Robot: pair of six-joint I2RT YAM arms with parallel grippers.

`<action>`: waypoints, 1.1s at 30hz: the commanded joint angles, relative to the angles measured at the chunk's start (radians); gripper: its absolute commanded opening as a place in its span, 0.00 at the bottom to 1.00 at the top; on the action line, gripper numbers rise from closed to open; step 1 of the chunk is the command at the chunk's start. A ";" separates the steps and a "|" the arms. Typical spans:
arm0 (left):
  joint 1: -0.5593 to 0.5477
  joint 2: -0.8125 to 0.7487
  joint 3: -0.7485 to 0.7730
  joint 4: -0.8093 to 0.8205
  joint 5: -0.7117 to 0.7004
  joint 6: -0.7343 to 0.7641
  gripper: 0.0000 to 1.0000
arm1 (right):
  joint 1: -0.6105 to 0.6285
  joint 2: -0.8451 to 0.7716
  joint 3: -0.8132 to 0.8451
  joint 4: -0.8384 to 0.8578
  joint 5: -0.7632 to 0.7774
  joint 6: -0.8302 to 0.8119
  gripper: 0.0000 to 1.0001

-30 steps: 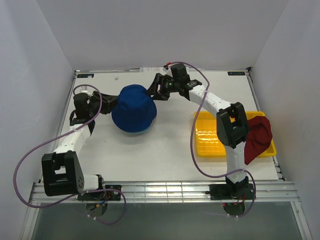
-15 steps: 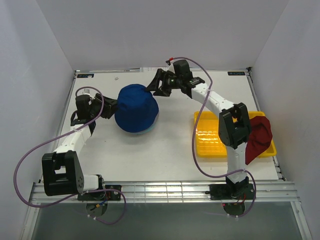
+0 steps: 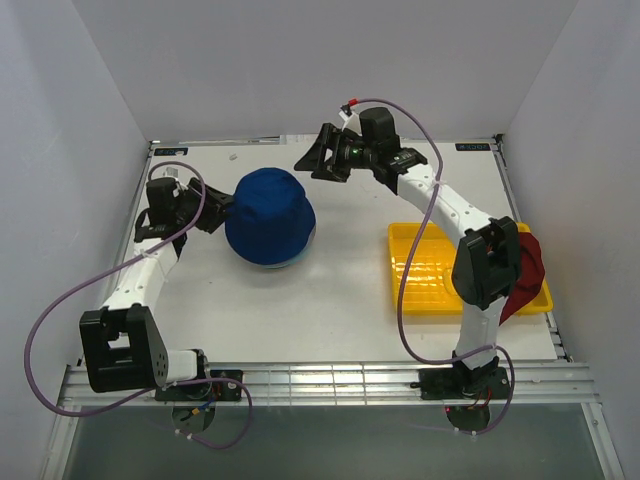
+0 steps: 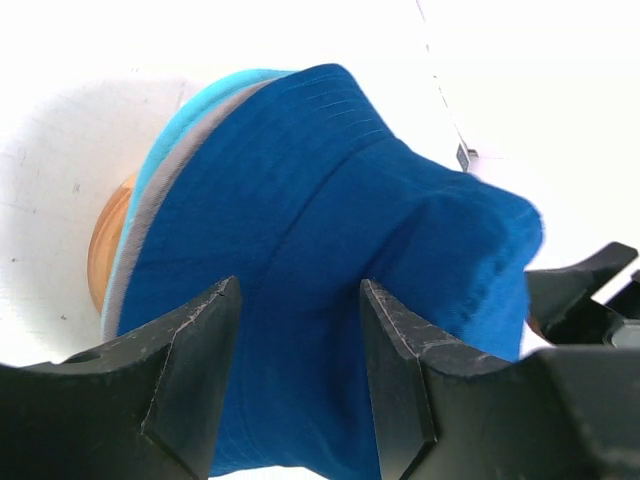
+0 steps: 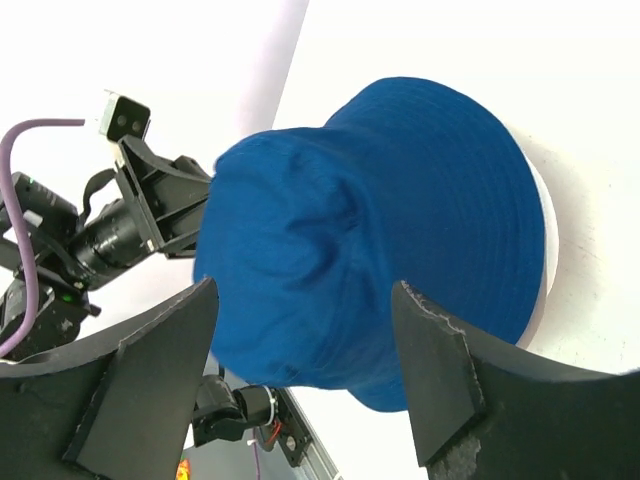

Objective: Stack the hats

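The royal blue hat (image 3: 268,215) sits on top of the pile, over the round stand. In the left wrist view, the teal hat (image 4: 205,95) and the grey hat (image 4: 160,185) show as brim edges under the blue hat (image 4: 330,230). The dark red hat (image 3: 522,272) lies at the right end of the yellow tray, partly behind the right arm. My left gripper (image 3: 216,213) is open at the blue hat's left side, with the fabric just past its fingertips (image 4: 222,305). My right gripper (image 3: 306,166) is open and empty, clear of the blue hat's back right.
The wooden stand (image 4: 105,245) shows under the hats. The yellow tray (image 3: 425,270) lies on the right half of the table. The right arm reaches over the tray's back. White walls close in the table on three sides.
My right gripper has drawn back and up from the blue hat's back edge. The left gripper stays at the hat's left side, and the hat has settled slightly left.
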 commanded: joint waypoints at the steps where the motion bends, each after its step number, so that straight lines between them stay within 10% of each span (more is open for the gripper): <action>1: 0.003 -0.051 0.076 -0.061 -0.014 0.057 0.62 | 0.028 -0.083 -0.019 -0.089 0.034 -0.095 0.75; 33: 0.006 0.039 -0.018 -0.009 -0.037 0.065 0.61 | 0.204 -0.049 0.128 -0.356 0.327 -0.321 0.79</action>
